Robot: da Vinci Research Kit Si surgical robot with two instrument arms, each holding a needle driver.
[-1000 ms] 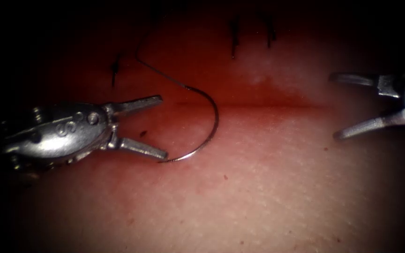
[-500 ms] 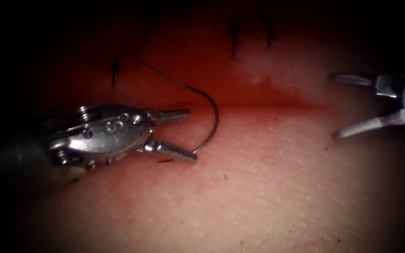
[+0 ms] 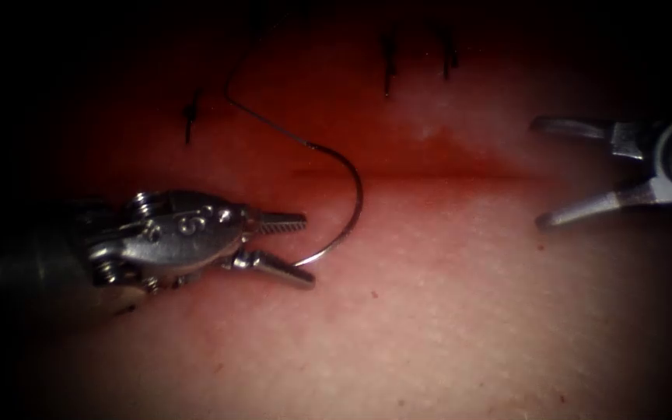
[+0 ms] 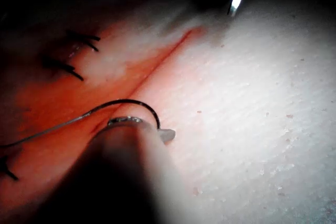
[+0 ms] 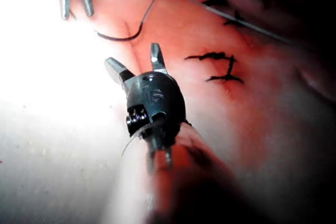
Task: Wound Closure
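Needle (image 3: 351, 190): a curved needle lies flat on the tissue (image 3: 445, 311), arched across the cut (image 3: 445, 175); its tail end sits above the cut and its point end below, beside your left tool. It looks free of the tissue, though you cannot confirm that at the tip.

Thread (image 3: 262, 120): dark strand runs from the needle's tail up and to the left, slack on the surface.

Left end effector (image 3: 305, 249): jaws spread, straddling the needle's lower end; the lower jaw lies just against the wire. Holding nothing.

Right end effector (image 3: 538, 171): jaws spread wide, well apart from the needle, out past the cut's right end. Holding nothing.

Stitches (image 3: 389, 58): tied, with cut ends standing up, above the cut.

Red fluid (image 3: 328, 148): stains the tissue along the cut.

Handling, your judgement: the needle is light, stiff, slick steel and likely to swivel if pinched near the point. Take it on the body of the curve, squarely across the jaws. Thread is limp and drags easily. Tissue is soft and wet.
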